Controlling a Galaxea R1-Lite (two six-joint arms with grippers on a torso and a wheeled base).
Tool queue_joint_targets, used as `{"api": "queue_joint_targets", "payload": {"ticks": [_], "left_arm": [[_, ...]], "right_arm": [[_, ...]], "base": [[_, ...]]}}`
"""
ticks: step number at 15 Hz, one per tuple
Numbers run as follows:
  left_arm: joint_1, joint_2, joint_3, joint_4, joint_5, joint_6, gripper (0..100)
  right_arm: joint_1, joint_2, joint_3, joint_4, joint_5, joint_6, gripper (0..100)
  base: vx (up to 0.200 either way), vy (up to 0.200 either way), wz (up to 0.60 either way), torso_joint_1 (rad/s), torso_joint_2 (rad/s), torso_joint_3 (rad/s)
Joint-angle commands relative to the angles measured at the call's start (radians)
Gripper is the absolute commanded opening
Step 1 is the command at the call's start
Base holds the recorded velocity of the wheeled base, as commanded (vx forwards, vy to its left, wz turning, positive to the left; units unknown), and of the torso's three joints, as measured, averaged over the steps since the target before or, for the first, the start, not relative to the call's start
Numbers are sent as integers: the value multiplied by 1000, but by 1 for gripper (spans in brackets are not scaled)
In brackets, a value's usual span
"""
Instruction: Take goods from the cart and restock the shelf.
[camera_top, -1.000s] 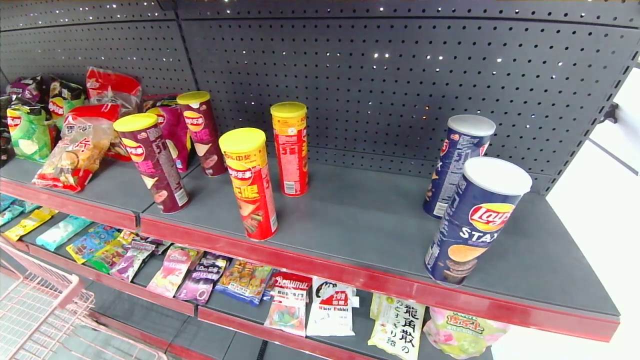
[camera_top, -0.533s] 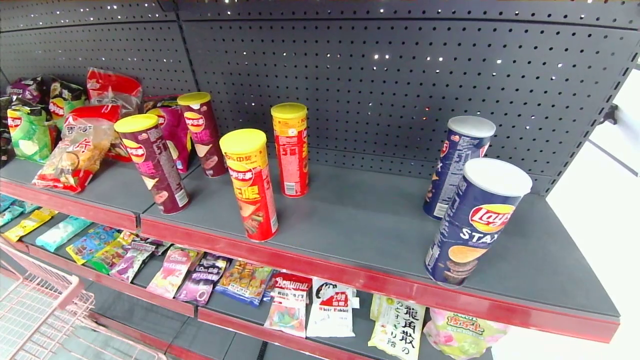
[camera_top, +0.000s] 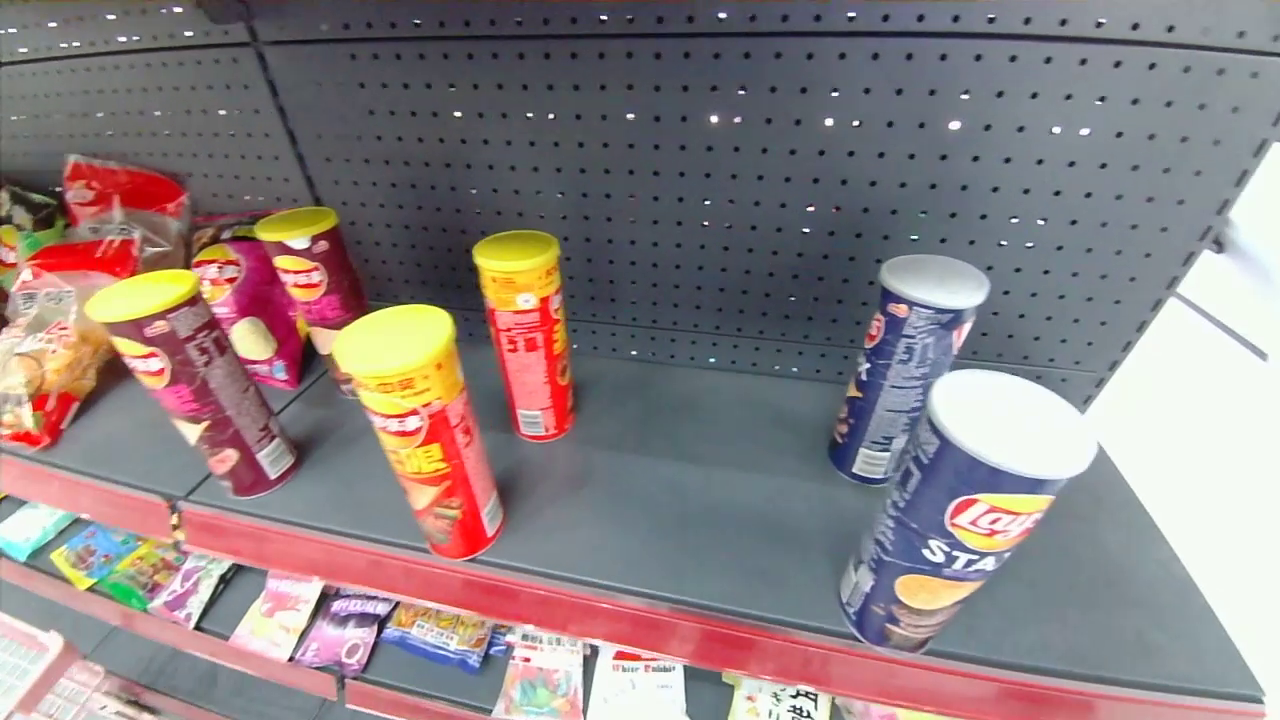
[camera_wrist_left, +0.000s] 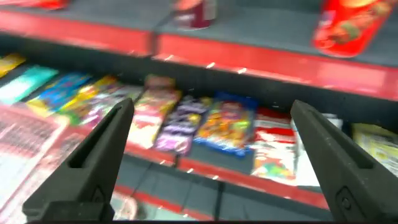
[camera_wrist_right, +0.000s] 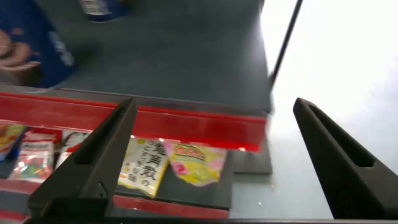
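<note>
Red shelf lip (camera_wrist_right: 186, 121) runs just ahead of my right end effector (camera_wrist_right: 214, 102), fingers spread wide, nothing held. My left end effector (camera_wrist_left: 211, 106) is equally wide and empty, packets (camera_wrist_left: 186, 121) lying just beyond it, the pink cart (camera_wrist_left: 31, 143) close by and lower; its goods I can't see. Farther off, cans (camera_top: 425, 430) stand upright on the shelf (camera_top: 700, 500). I'd go to the cart first, grip one item mid-body, and aim for the bare stretch between the cans.
</note>
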Motion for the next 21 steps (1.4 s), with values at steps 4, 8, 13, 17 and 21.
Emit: {"api": "queue_joint_targets", "payload": {"ticks": [4, 8, 13, 17, 21], "left_arm": [[1, 2, 0, 0, 0, 0, 100], [1, 2, -2, 0, 0, -3, 100], [1, 2, 0, 0, 0, -2, 100], [1, 2, 0, 0, 0, -3, 100], [1, 2, 0, 0, 0, -2, 100]], "right_arm": [[0, 1, 0, 0, 0, -2, 100], [0, 1, 0, 0, 2, 0, 100], [0, -1, 0, 1, 3, -10, 100], [66, 373, -406, -16, 85, 81, 100], [135, 736, -469, -80, 97, -13, 100]], "base": [[0, 0, -300, 4, 1, 0], [0, 0, 0, 0, 0, 0], [0, 0, 0, 0, 0, 0], [0, 0, 0, 0, 0, 0], [0, 0, 0, 0, 0, 0]]}}
